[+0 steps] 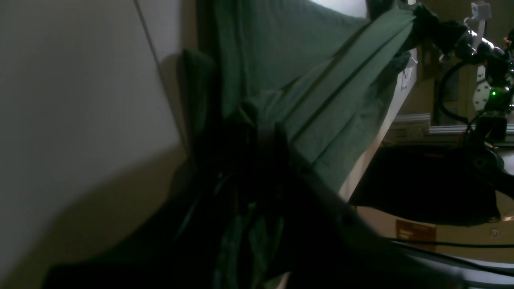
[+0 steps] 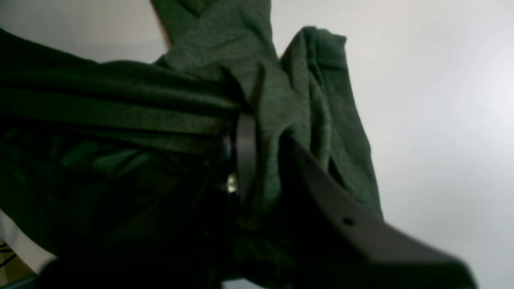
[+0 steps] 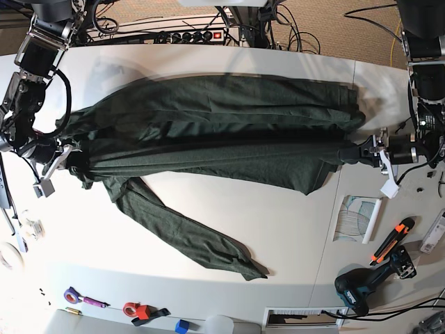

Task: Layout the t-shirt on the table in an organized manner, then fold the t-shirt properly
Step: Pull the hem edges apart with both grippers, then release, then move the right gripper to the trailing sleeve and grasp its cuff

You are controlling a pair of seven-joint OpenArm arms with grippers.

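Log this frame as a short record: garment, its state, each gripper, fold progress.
garment: dark green t-shirt
state: stretched sideways between the two arms, its far edge still on the table
sleeve: one sleeve trails across the table toward the near edge
left gripper: shut on the t-shirt
right gripper: shut on the t-shirt
fold progress: none visible; the cloth is not yet laid flat

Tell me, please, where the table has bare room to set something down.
Bare table lies between the t-shirt body, its trailing sleeve and the paper; another strip runs below the sleeve, above the small tools. Crowded: the drill corner, plus left claw and right claw ends.
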